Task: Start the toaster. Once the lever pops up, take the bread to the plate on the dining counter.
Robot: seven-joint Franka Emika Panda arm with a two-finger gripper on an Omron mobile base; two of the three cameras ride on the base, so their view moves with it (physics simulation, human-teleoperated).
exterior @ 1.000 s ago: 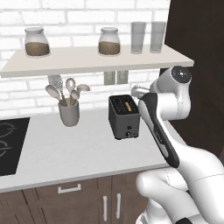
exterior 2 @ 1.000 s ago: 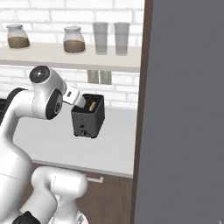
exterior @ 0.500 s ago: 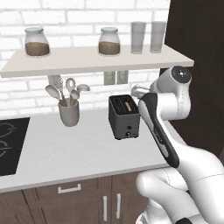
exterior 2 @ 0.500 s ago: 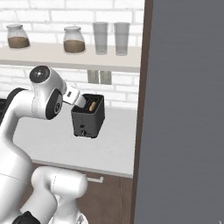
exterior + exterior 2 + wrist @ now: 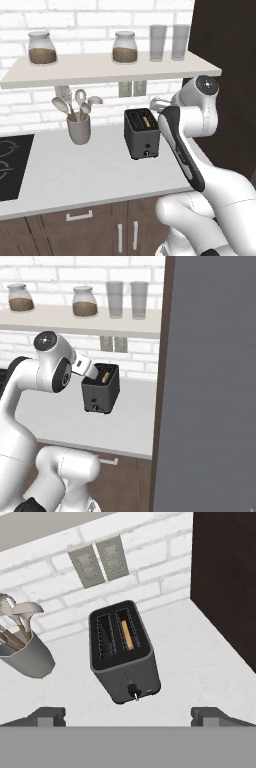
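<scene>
Toaster is sitting on the pale worktop below the wall sockets, with the bread lying low in its right-hand slot; the lever on the narrow front face is down, so starting is done. Gripper is hovering above and in front of the toaster, fingers spread wide and gripping nothing. Waiting for the pop-up and carrying the bread to the plate are both remaining.
</scene>
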